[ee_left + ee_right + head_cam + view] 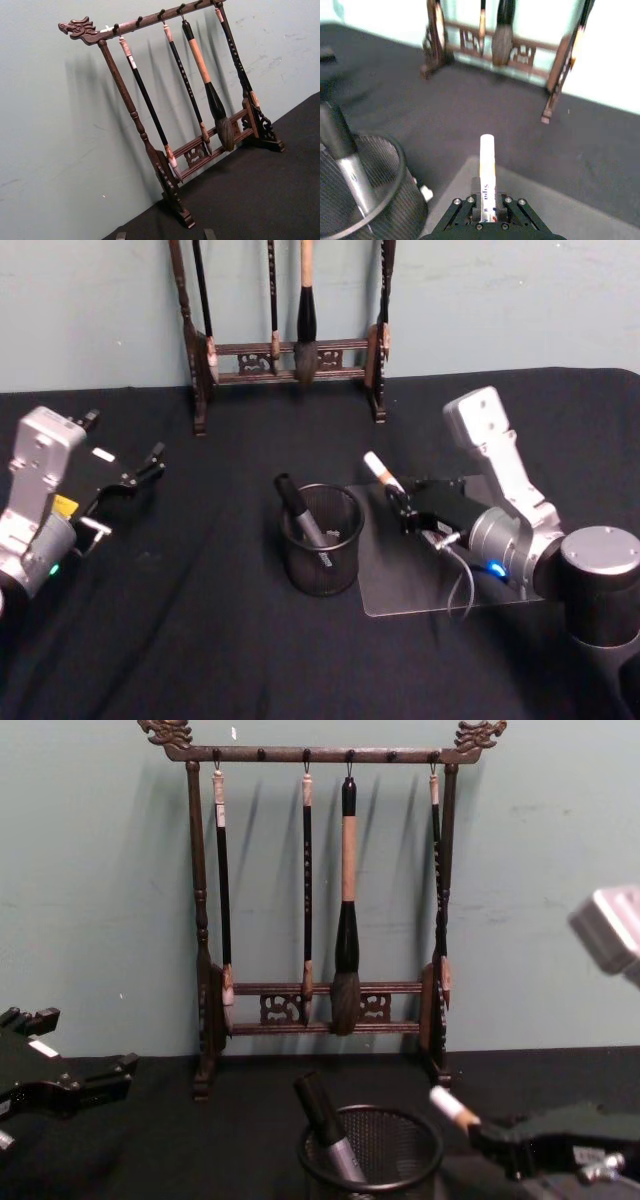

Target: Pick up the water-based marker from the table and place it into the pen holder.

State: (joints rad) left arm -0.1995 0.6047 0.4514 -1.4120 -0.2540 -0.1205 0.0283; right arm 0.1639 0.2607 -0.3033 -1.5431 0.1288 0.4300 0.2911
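The carry is the step in hand: the grasp looks done and the drop is not yet made. The silver-and-black right gripper (405, 505) sits at about 3 o'clock from the round black wire-mesh pen holder (335, 570). Its fingers (457, 215) are closed on the tail end of the white-capped, orange-banded marker (383, 472). The marker is off the table and slants upward with its cap toward 10 o'clock. The cap is near the holder's rim on the 2 o'clock side but apart from it. A dark grey pen (300, 512) leans inside the cup toward 10 o'clock.

By my reading, the next move calls for a short travel toward 9 o'clock until the marker is over the opening. The wrist would then turn to bring it steeper before a release into the free 3 o'clock half, clear of the leaning pen. The left gripper (125, 495) is parked at 9 o'clock, well apart, fingers spread wide and holding nothing.

Behind is a plain pale green wall (500, 300). The table (200, 640) is covered in black cloth. At 12 o'clock stands a tall dark wooden brush rack (290, 348) hung with calligraphy brushes. A clear plastic mat (420, 585) lies under the right gripper.
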